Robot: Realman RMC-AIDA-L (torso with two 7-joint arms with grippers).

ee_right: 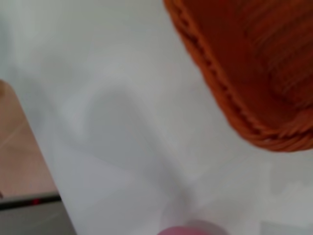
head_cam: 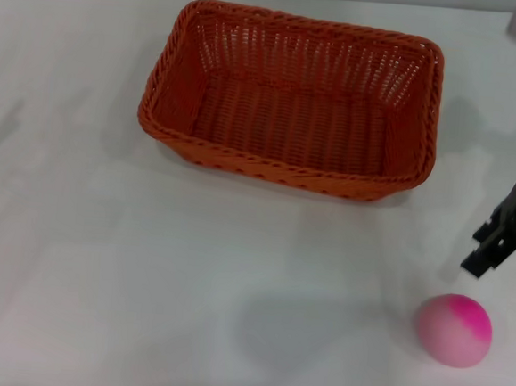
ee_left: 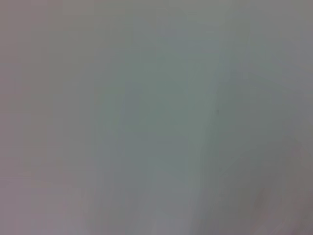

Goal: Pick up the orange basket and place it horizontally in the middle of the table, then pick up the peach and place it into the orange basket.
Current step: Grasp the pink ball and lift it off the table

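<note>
Right end effector (head_cam: pixel 493 250), grip state indiscernible, hovers just beyond the peach (head_cam: pixel 455 329): light, smooth, roll-prone, best grasped across its widest girth.

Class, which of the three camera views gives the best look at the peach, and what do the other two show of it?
The head view: the whole peach sits on the table, just below the right tool. The right wrist view catches only a pink sliver of it at the picture's edge. The left wrist view shows nothing of it.
</note>
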